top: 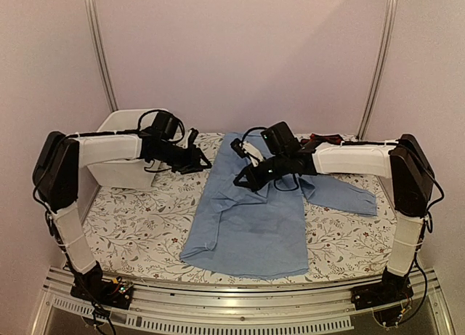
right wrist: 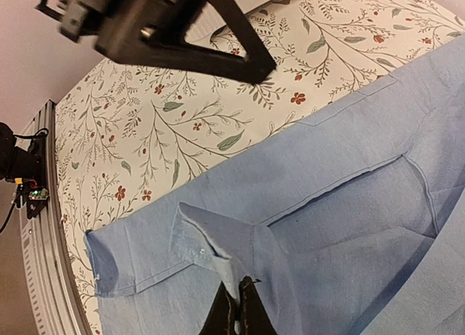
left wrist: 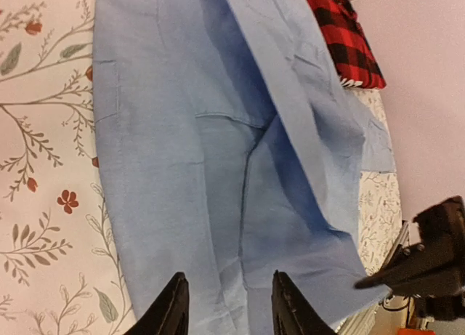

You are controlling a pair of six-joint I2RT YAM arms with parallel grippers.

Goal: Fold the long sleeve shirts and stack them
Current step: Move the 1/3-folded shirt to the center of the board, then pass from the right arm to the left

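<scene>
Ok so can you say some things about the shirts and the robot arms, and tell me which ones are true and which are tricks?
1. The right end effector is pinching the blue shirt. True.
2. The left end effector is holding the plaid shirt. False: its jaws are open and hold nothing, and the plaid shirt lies at the far edge, away from it.
3. The blue shirt is folded into a neat little square. False: it lies spread out and rumpled.
4. The tablecloth has leaves and little flowers on it. True.
5. A white bin stands at the far left corner. True.
</scene>
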